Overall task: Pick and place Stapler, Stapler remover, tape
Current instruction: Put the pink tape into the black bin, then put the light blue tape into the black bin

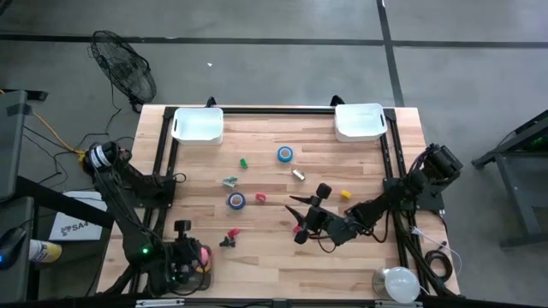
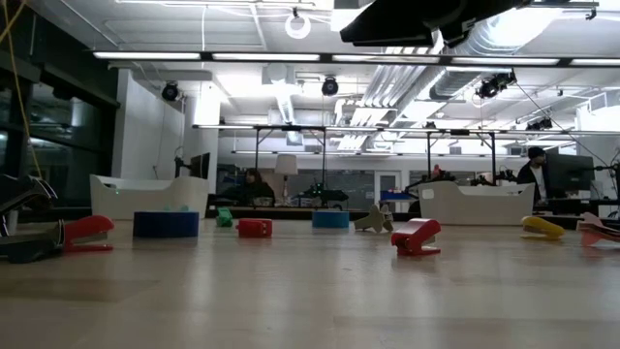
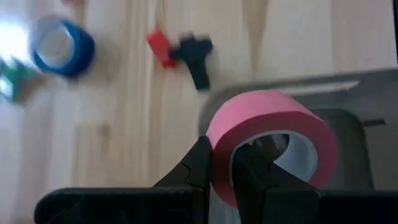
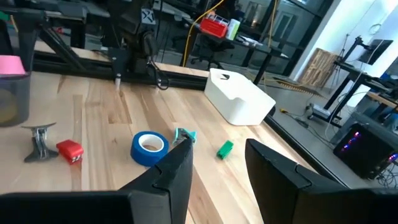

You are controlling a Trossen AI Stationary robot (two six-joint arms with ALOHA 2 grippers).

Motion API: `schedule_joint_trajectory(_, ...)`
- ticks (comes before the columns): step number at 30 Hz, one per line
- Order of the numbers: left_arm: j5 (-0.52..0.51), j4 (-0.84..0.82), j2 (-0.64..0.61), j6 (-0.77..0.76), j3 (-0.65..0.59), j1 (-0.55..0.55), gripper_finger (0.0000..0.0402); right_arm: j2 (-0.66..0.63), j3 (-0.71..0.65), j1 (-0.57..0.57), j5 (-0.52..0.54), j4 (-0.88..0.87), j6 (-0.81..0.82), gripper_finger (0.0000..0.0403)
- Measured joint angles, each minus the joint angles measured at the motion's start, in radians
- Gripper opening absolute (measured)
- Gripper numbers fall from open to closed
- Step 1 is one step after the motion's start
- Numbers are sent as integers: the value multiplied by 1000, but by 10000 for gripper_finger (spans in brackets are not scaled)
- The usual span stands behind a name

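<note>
Left wrist view, left hand (image 3: 221, 168) pinching pink tape (image 3: 267, 134)

Two white plastic bins at the far edge of the light wooden table (image 1: 282, 257): one far-left (image 1: 198, 125), one far-right (image 1: 359, 121). Small green block (image 1: 243, 162) lies near the left bin, small yellow block (image 1: 346, 195) right of centre. Black floor fan (image 1: 125, 67) stands off-table, far-left.

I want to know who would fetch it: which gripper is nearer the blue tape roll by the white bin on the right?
The right gripper is nearer, toward the table's front from that blue tape roll. The left gripper, shut on the pink tape, sits at the front-left corner.
</note>
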Motion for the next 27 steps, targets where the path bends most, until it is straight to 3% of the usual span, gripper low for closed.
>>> schedule_joint_trajectory(4, 62, -5, 18, -70, 0, 1, 35, 0, 0, 0, -8, -12, -8, 140)
schedule_joint_trajectory(10, 78, -37, 18, -167, 0, 0, 36, 0, 0, 1, -12, -32, 7, 140)
schedule_joint_trajectory(16, 155, -55, 34, -283, 0, 1, 76, 0, 0, 1, -18, -40, 8, 140)
schedule_joint_trajectory(22, 192, -51, 46, -297, -1, 0, 87, 0, 0, 1, -26, -54, 30, 140)
schedule_joint_trajectory(27, 182, -43, 46, -281, 13, 1, 89, -1, 0, 3, -92, -51, 44, 140)
